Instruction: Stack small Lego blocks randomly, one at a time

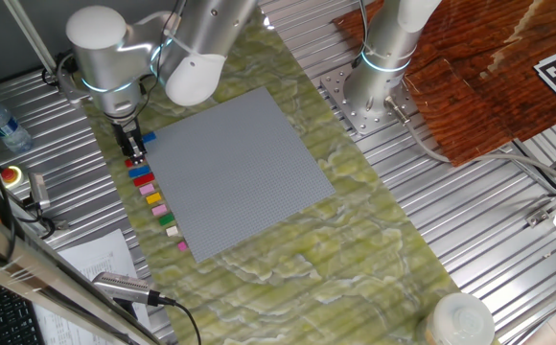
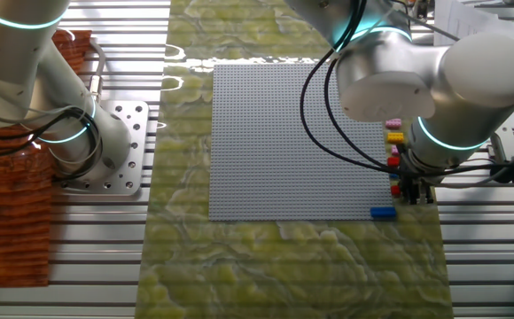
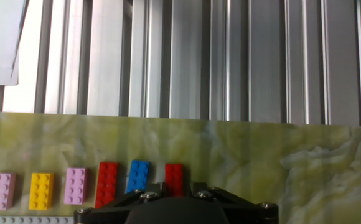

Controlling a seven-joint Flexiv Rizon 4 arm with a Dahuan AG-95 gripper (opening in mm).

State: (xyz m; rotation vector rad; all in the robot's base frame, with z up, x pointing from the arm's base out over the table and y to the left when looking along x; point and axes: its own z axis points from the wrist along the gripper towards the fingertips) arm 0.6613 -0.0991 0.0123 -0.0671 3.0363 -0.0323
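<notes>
Low in the hand view, the small Lego blocks (image 3: 107,183) lie side by side in a row on the table (image 3: 280,168), long axes pointing up-frame. At upper left of one fixed view, the arm points straight down, its pincer (image 1: 130,147) over the row's end; whether its jaws are apart cannot be told.
</notes>
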